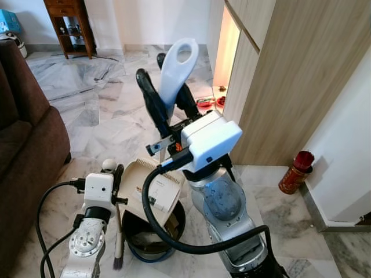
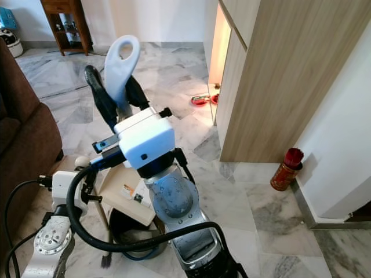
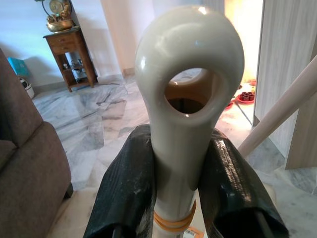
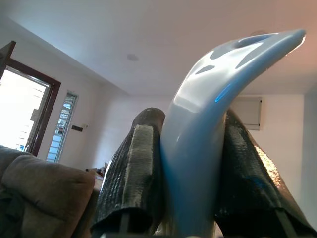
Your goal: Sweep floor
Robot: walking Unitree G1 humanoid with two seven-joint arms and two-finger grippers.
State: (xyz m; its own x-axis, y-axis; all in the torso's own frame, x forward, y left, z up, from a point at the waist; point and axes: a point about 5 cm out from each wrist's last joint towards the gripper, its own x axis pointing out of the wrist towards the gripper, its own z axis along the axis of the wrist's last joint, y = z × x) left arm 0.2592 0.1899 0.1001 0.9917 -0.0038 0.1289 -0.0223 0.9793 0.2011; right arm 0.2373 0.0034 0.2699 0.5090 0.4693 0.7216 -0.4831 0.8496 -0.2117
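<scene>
My right gripper (image 1: 166, 81) is raised at the middle of the head views, shut on the pale blue-white looped handle (image 1: 179, 58) of a long dustpan. That handle points up toward the ceiling (image 4: 198, 124). The beige dustpan pan (image 1: 155, 186) tilts over a black bin (image 1: 148, 240) at my feet. At the lower left my left gripper (image 1: 116, 176) is shut on a brush's cream handle (image 3: 185, 74). The brush hangs down beside the bin, with its dark bristles (image 1: 118, 263) near the floor. The dustpan's cream pole (image 3: 282, 109) runs to the right of that handle in the left wrist view.
A brown sofa (image 1: 23, 150) stands close on my left. A tall wooden cabinet (image 1: 290, 75) rises on my right, with a red canister (image 1: 295, 171) at its foot by the white wall. Red bowls (image 1: 206, 104) lie on the marble floor (image 1: 110, 110) ahead. A wooden side table (image 1: 69, 23) is at the back.
</scene>
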